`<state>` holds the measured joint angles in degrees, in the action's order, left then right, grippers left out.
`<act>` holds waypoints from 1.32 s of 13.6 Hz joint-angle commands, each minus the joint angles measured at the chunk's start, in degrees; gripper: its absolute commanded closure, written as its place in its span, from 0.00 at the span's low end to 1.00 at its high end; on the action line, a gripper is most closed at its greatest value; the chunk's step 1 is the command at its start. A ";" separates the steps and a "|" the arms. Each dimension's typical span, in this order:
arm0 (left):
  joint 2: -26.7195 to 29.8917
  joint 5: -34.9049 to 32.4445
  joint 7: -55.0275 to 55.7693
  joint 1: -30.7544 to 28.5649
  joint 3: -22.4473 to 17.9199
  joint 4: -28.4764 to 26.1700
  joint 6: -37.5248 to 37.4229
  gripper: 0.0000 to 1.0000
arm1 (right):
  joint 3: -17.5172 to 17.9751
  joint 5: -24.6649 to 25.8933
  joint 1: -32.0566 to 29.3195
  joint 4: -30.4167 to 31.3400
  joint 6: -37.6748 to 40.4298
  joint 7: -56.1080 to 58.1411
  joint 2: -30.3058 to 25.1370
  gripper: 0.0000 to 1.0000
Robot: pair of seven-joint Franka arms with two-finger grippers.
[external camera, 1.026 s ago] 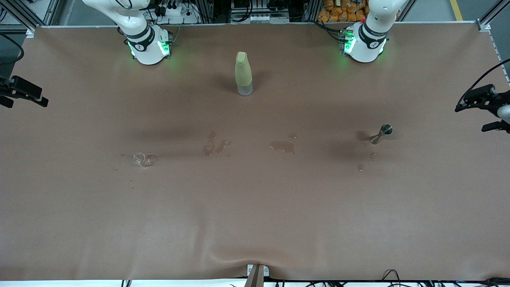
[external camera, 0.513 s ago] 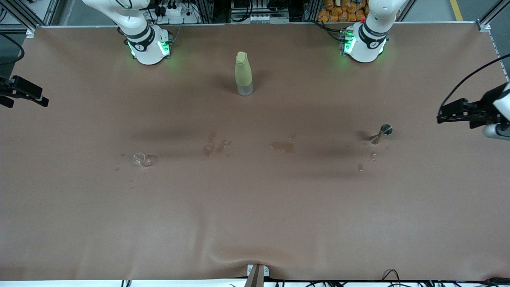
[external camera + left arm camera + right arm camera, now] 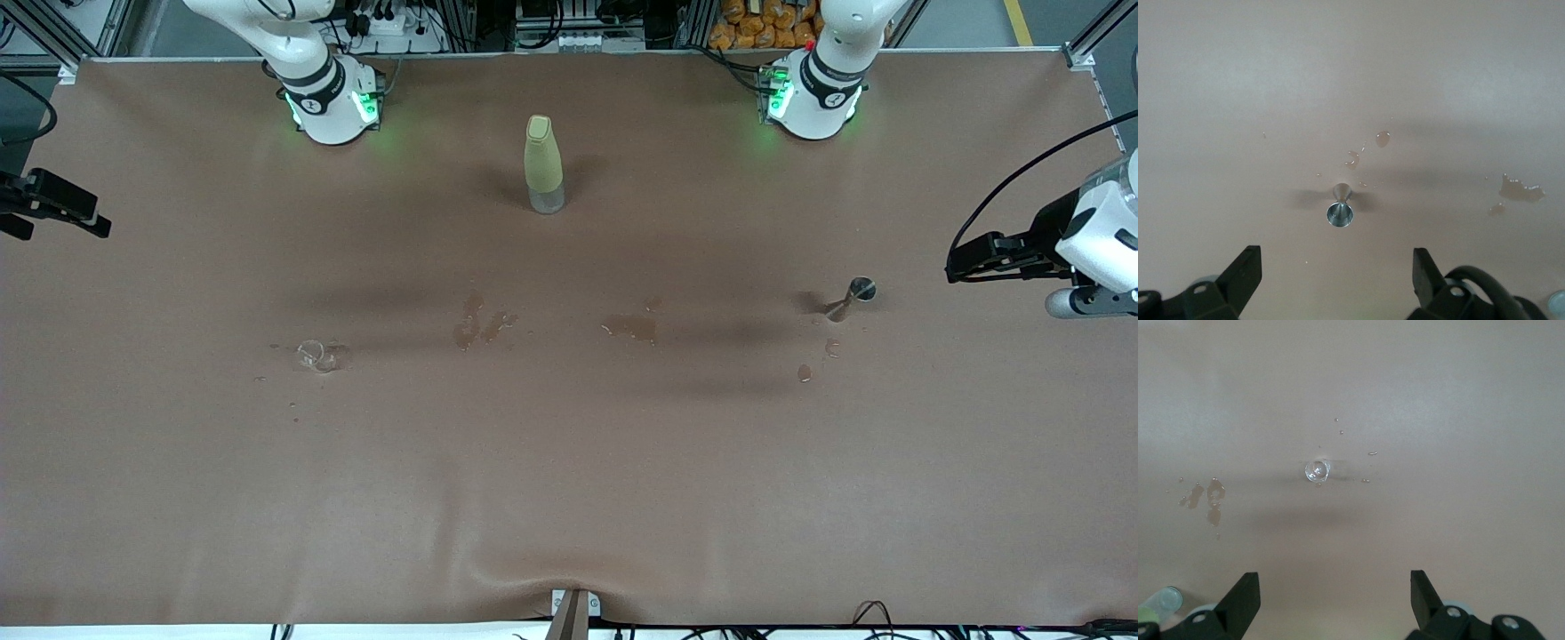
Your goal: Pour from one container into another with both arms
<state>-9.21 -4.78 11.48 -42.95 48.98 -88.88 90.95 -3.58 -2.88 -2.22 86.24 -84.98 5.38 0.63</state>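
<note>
Both grippers are spread wide with nothing between the fingers. Left gripper hangs at the right edge of the front frame, well apart from the metal jigger, which stands upright in the right-middle of the frame. Right gripper hangs at the left edge of the frame, well apart from the small clear glass standing in the left-middle. The tall green bottle stands capped at upper centre, between the 2 bases.

Risks: the jigger is narrow-waisted and top-heavy, so an off-centre close would likely tip it. The glass is small and transparent, easy to miss or knock over. The table cover carries wet patches and is probably slippery; a nudged cup could skid. Pouring between 2 such small mouths would likely spill more unless they are lined up closely.

Whether the cups hold liquid cannot be told; this layout fits both before a pour and after one.

Count: 1 bottle, 1 jigger, 1 glass, 2 grippers, several wet patches.
</note>
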 commanded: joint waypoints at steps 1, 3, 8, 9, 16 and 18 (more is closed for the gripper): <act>-0.28 -1.55 2.94 -0.55 0.15 -0.67 0.90 0.00 | -0.20 0.86 0.55 -0.20 0.35 0.06 0.16 0.00; -0.37 -1.64 3.02 -0.55 -0.02 -1.81 1.77 0.00 | -0.20 0.86 0.55 -0.29 0.35 0.33 0.16 0.00; -0.37 -2.78 7.15 -0.64 -0.03 -3.93 6.26 0.00 | -0.20 0.86 0.55 -0.38 0.35 0.33 0.25 0.00; -0.37 -2.87 8.20 -0.47 -0.03 -3.93 6.26 0.00 | -0.20 0.86 0.47 -0.55 0.26 0.33 0.25 0.00; -0.55 -2.43 8.65 15.85 -16.60 -3.84 7.49 0.00 | -0.20 1.04 0.29 -0.90 0.26 0.33 0.25 0.00; -0.37 -1.99 8.56 21.39 -22.58 -3.49 8.36 0.00 | -0.20 0.95 0.20 -0.82 0.35 0.16 0.25 0.00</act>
<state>-10.32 -6.15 19.19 -26.59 31.52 -92.49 98.24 -3.65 -2.88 -2.17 86.15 -85.01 5.39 0.69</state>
